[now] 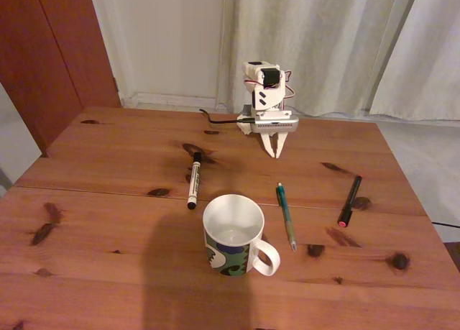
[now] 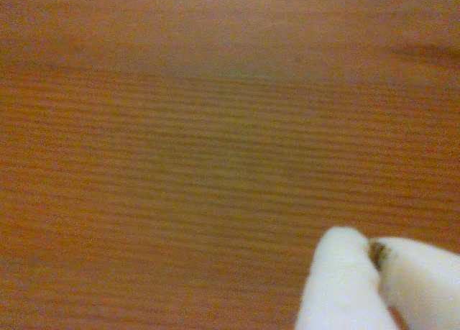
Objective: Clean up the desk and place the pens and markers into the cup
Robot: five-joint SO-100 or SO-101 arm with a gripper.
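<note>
A small white two-finger end effector (image 1: 276, 152) is seen folded down at the far side of a reddish-brown plank desk (image 1: 100, 222), its tips pointing at the wood and pressed together with nothing between them. In the wrist view the same white fingertips (image 2: 338, 287) are shown meeting at the lower right corner, above blurred wood grain (image 2: 180, 150).

Nearer the camera in the fixed view, a white ceramic cup (image 1: 233, 235) with a green, dark-blue and white camouflage-like pattern is set upright just below the seam that runs across the desk, its handle turned to the lower right and its white inside showing.

Three writing tools are laid flat around it, all apart from the cup. A white-barrelled marker with a black cap (image 1: 193, 180) is placed to the upper left of the cup, running nearly straight away from the camera. A teal-green pen with a silver tip (image 1: 286, 216) is found just right of the cup. A black pen with a pink-red end (image 1: 350, 200) is set farther right, slanted, beside a dark knot.

Pale curtains (image 1: 323, 42) are hung behind the desk.
</note>
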